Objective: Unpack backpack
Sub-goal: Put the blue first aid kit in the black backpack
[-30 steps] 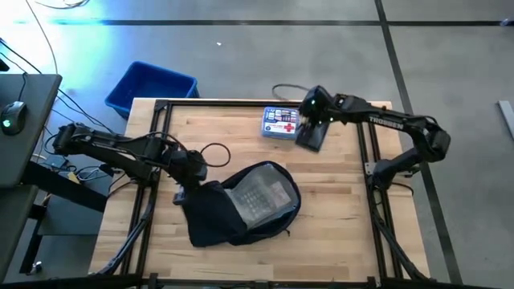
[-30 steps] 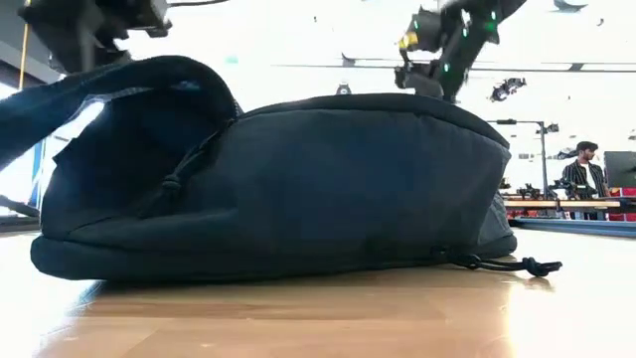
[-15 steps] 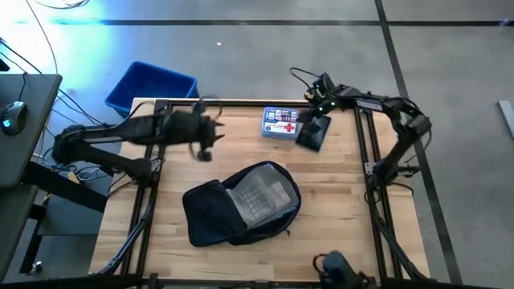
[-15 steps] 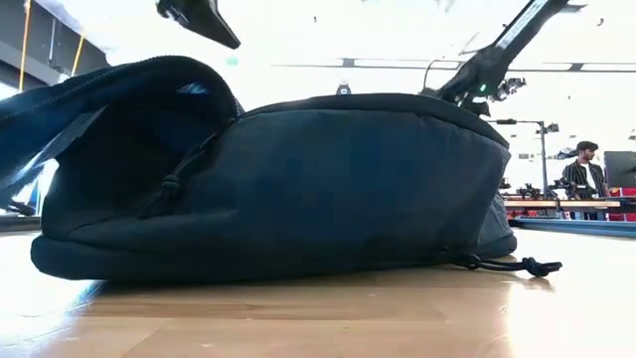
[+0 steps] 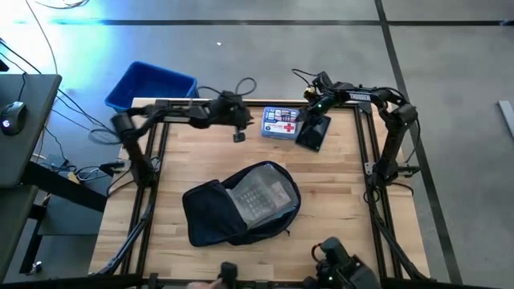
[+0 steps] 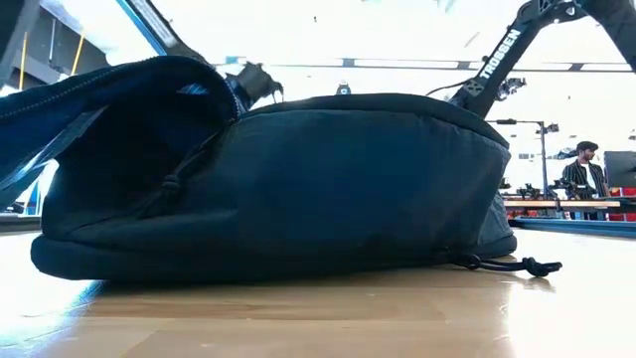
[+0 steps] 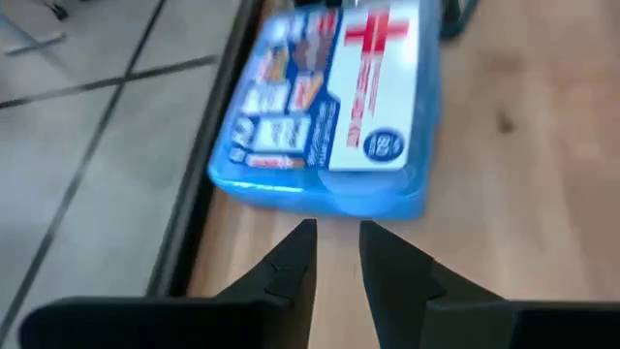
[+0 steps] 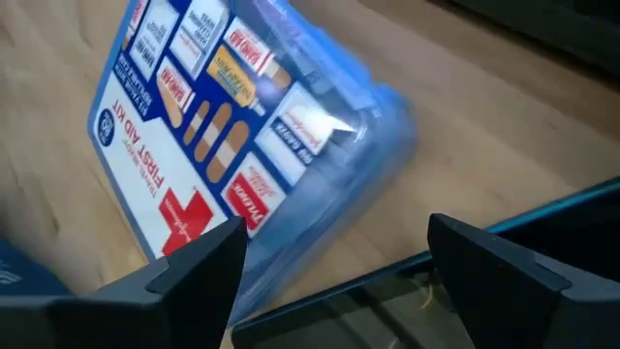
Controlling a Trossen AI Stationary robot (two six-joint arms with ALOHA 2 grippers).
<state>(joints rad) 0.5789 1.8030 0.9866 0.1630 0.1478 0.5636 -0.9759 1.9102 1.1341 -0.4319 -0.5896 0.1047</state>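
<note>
The left pincer [image 5: 238, 135] hovers over the far part of the wooden surface [image 5: 337, 201], fingers nearly closed and empty, just beside a blue first aid kit [image 5: 280, 124]. The right pincer [image 5: 315, 120] sits on the kit's other side, spread open and holding nothing, apparently over a flat black tablet [image 5: 312, 133]. The backpack [image 5: 241, 202] lies unzipped mid-surface, well apart from both pincers.

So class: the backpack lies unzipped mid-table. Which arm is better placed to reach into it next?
Probably left: the left gripper hangs nearer the backpack; the right gripper sits farther back.
</note>
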